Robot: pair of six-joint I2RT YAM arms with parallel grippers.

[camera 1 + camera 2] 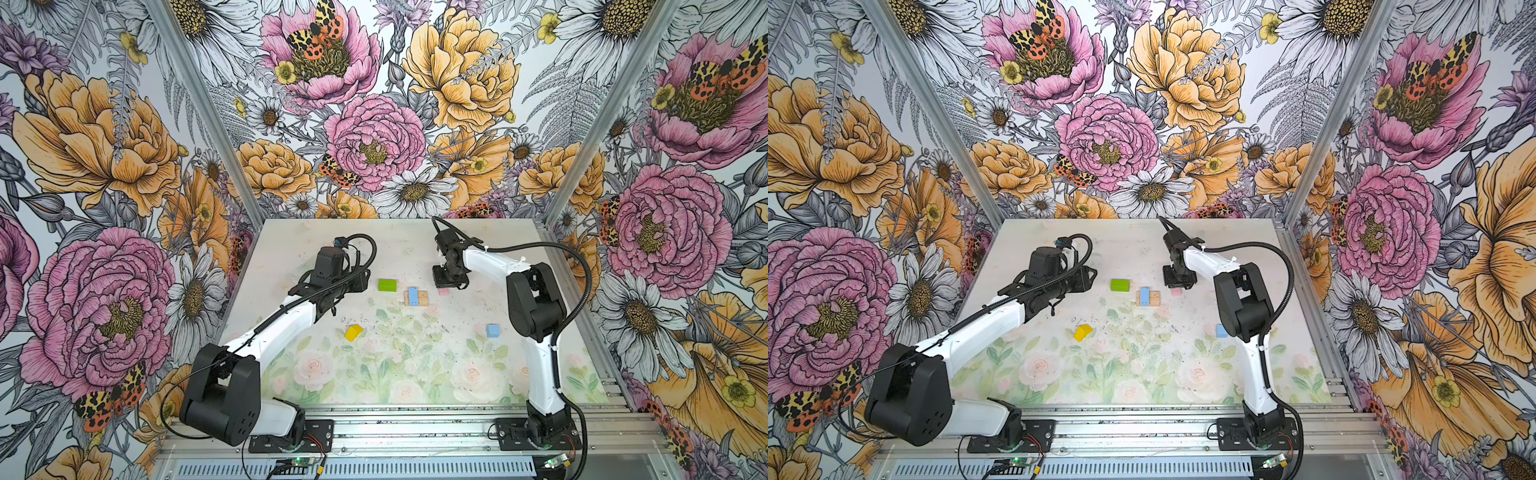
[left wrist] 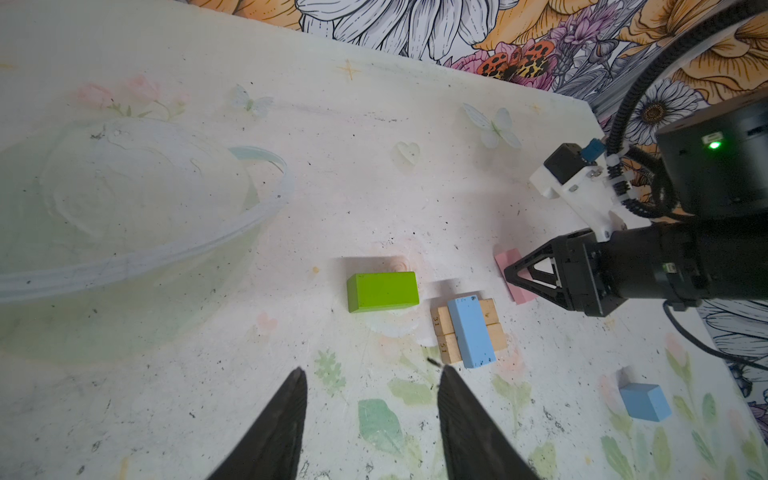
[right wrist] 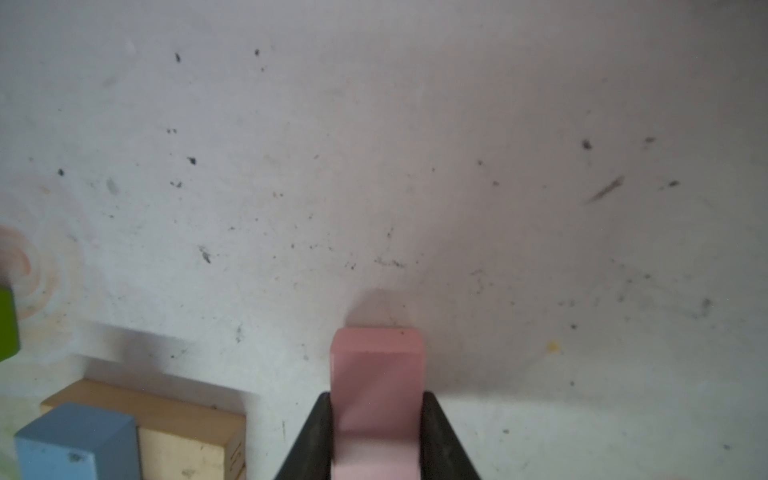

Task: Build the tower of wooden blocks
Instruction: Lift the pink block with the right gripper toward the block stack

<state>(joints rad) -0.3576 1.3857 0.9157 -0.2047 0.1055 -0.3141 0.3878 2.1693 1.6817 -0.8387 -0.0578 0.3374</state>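
The left pincer (image 2: 372,376) is seen over the left part of the counter (image 1: 291,249), its fingers parted about halfway with nothing between them. A yellow roof-shaped block (image 1: 353,332) is found nearer the front, lying apart from the rest. A green brick (image 1: 387,285) is laid flat just to the right of the left pincer, touched by nothing. Next to it, the start of the tower is seen: two tan planks (image 1: 422,298) are set side by side, and a light blue brick (image 1: 412,296) is laid across them. Just beside the planks, a pink brick (image 3: 376,365) is clamped between the fingers of the right pincer (image 3: 377,401), low at the counter; whether it is resting on the surface cannot be told. A light blue cube (image 1: 493,331) is left alone at the front right.
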